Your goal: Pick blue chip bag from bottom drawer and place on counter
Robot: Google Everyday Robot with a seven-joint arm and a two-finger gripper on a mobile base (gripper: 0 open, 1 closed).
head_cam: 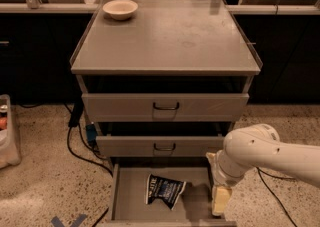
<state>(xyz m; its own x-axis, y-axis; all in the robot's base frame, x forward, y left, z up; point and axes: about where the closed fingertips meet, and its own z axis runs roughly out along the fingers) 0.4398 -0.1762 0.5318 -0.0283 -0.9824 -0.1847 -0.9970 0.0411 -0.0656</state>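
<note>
Bottom drawer (131, 191): blue chip bag (165, 191) mid-tray, claw (220, 200) empty by right wall, spread wide

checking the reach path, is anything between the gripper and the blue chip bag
Nothing: in the camera view, only bare, shadowed floor of the bottom drawer separates the gripper, at the drawer's right side, from the blue chip bag.

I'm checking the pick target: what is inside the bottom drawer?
The blue chip bag lies crumpled on the bottom drawer floor, alone as far as shown. The gripper hangs over the right side wall, hiding that corner.
</note>
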